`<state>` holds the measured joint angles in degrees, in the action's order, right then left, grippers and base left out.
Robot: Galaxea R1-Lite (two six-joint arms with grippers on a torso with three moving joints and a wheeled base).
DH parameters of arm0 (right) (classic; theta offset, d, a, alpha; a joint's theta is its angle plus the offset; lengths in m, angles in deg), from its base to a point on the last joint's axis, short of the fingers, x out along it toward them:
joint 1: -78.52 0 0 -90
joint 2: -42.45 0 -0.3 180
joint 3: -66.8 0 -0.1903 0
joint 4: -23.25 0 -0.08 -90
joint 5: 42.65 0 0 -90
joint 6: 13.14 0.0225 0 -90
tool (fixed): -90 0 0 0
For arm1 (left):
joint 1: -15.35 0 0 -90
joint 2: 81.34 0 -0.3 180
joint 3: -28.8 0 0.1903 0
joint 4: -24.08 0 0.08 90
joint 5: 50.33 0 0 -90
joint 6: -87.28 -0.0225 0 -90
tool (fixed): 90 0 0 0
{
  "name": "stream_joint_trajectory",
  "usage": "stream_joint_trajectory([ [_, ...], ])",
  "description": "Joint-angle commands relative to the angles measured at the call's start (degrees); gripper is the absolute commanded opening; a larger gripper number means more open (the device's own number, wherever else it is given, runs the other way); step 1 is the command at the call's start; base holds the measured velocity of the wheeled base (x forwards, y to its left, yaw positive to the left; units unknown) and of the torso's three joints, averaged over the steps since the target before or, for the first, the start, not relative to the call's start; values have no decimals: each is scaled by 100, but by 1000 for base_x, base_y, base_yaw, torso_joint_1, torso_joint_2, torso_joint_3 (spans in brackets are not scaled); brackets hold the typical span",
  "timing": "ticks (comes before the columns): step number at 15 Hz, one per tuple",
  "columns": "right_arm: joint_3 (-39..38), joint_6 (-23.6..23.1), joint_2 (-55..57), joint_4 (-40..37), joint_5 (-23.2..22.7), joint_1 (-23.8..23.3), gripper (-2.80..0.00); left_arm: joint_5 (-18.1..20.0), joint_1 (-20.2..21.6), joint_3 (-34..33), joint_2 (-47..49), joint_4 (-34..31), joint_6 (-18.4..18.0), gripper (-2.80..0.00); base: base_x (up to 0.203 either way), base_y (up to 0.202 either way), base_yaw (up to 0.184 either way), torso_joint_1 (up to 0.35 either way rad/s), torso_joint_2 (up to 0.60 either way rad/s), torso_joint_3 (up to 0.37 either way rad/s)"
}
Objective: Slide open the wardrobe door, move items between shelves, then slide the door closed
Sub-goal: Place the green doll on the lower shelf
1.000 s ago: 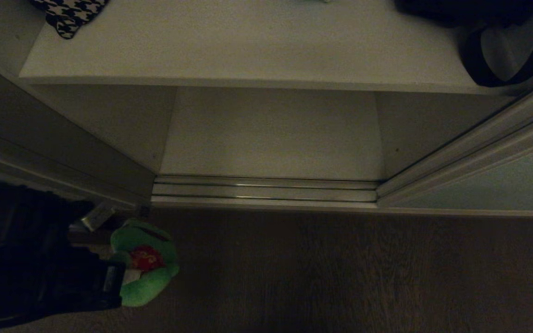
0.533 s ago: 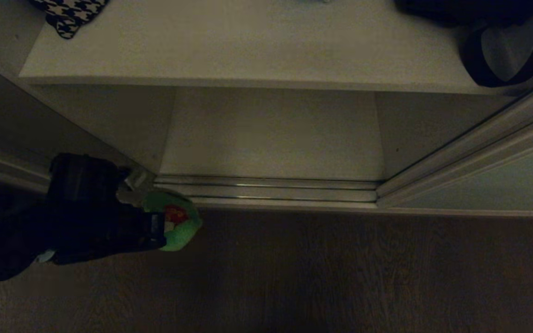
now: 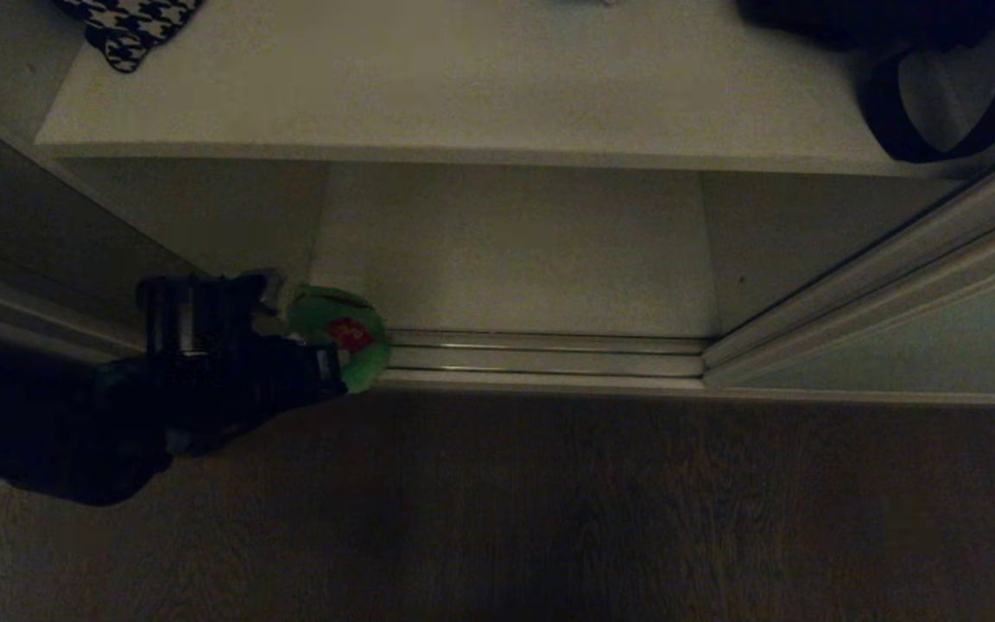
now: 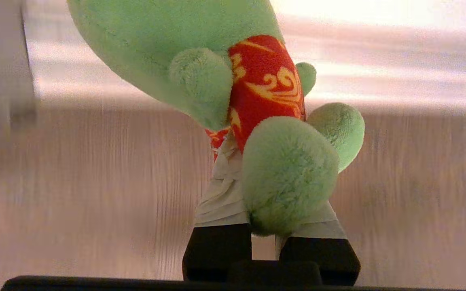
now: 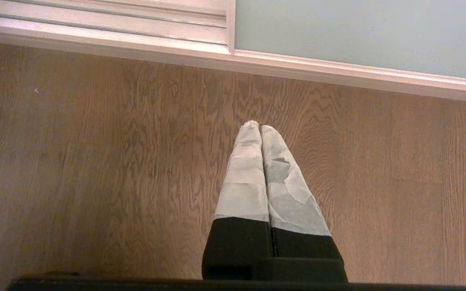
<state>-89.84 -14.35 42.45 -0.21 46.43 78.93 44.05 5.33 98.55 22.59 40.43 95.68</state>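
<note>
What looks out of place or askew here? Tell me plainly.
Nothing is spilled or damaged. The one oddity: the green plush toy hangs crooked in the left gripper, pinched low on its body rather than around its middle. The black bag's strap droops over the upper shelf edge. The right gripper is shut, empty.

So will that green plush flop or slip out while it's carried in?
Likely soft and light: the green plush toy bulges around the shut left gripper. Its fuzzy fabric probably grips well. The hold looks low on it, so it may sag.

Left end effector (image 3: 325, 363) clamped, low; right end effector (image 5: 260, 128) closed.
</note>
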Motion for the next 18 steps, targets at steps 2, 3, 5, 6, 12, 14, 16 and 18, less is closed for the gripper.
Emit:
stream_joint_trajectory([
  [2, 0, -2, -18, 1, -4, 2, -280, -285, 0, 392, 844, 1177, -34, -280, 0, 0, 0, 0, 0, 0],
  [3, 0, -2, -18, 1, -4, 2, -280, -397, 0, 574, 1073, 1556, -52, -280, 0, 0, 0, 0, 0, 0],
  [5, 0, -2, -9, 1, -4, 2, -280, -476, 4, 922, 1594, 2178, -164, -280, 0, 0, 0, 0, 0, 0],
  [6, 0, -2, -9, 1, -4, 2, -280, -493, 10, 1089, 1860, 2351, -237, -280, 0, 0, 0, 0, 0, 0],
  [12, 0, 6, 0, 1, -4, 2, -280, -1073, 18, 2647, 3710, 4014, -358, -280, 0, 0, 0, 0, 0, 0],
  [14, 0, 6, 0, 1, -4, 2, -280, -1150, 21, 3293, 4227, 4383, -502, -280, 0, 0, 0, 0, 0, 0],
  [16, 0, -2, 0, 1, -4, 2, -280, -1182, 29, 4032, 4721, 4499, -581, -280, 0, 0, 0, 0, 0, 0],
  [18, 0, -2, 0, 1, -4, 2, -280, -1203, 49, 4629, 5175, 4490, -581, -280, 0, 0, 0, 0, 0, 0],
])
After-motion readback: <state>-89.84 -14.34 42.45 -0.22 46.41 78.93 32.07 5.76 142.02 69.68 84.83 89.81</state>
